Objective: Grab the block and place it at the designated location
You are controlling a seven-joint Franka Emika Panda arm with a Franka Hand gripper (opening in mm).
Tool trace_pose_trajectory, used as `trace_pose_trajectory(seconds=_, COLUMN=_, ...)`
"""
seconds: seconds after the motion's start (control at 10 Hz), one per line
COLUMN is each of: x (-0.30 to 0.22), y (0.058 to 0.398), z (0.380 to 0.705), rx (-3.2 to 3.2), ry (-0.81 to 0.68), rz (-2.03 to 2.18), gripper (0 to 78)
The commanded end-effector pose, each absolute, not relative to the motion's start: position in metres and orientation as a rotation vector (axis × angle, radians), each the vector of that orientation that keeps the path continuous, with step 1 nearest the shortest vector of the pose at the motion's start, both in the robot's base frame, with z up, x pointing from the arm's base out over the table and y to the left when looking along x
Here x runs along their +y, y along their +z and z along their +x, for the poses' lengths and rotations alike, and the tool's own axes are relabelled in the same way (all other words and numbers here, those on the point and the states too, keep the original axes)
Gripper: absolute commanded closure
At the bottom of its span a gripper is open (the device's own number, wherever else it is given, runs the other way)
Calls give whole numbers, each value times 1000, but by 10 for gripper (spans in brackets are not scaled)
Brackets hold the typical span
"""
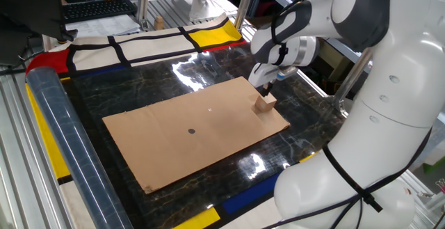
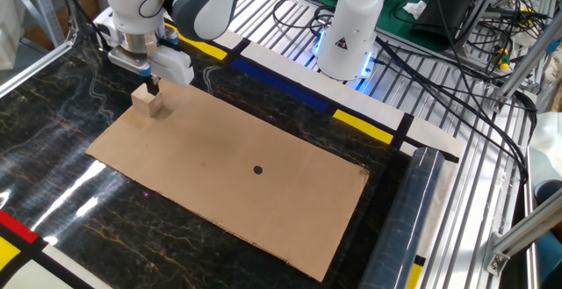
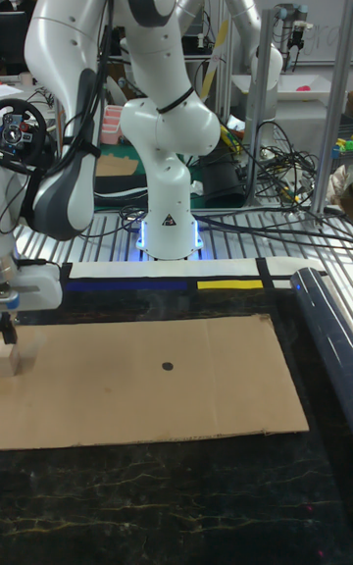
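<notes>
Tan block [image 2: 149, 103] under end effector [image 2: 151, 84]

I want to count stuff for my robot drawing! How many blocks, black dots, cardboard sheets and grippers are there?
Blocks: 1, the block
Black dots: 1, the dot
Cardboard sheets: 1, the cardboard
Grippers: 1, the gripper
Total: 4

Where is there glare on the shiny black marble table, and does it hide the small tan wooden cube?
One fixed view: white glare streaks on the black marble table beyond the cardboard; the small tan wooden cube stays clear. The other fixed view: a glare streak at lower left, away from the cube.
</notes>
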State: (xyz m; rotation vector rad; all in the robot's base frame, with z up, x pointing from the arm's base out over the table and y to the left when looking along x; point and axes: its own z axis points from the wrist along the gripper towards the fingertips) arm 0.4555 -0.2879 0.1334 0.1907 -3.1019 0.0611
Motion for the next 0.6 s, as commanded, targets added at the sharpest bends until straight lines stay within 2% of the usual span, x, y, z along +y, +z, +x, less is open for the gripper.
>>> trace_pose_trajectory(seconds=0.1, x=-289, y=125, z=460, rx=-3112, ry=38, rz=202, gripper=776)
trace_pose_trajectory(seconds=0.6, x=-284, y=127, z=463, rx=-3113, ry=25, rz=203, gripper=776)
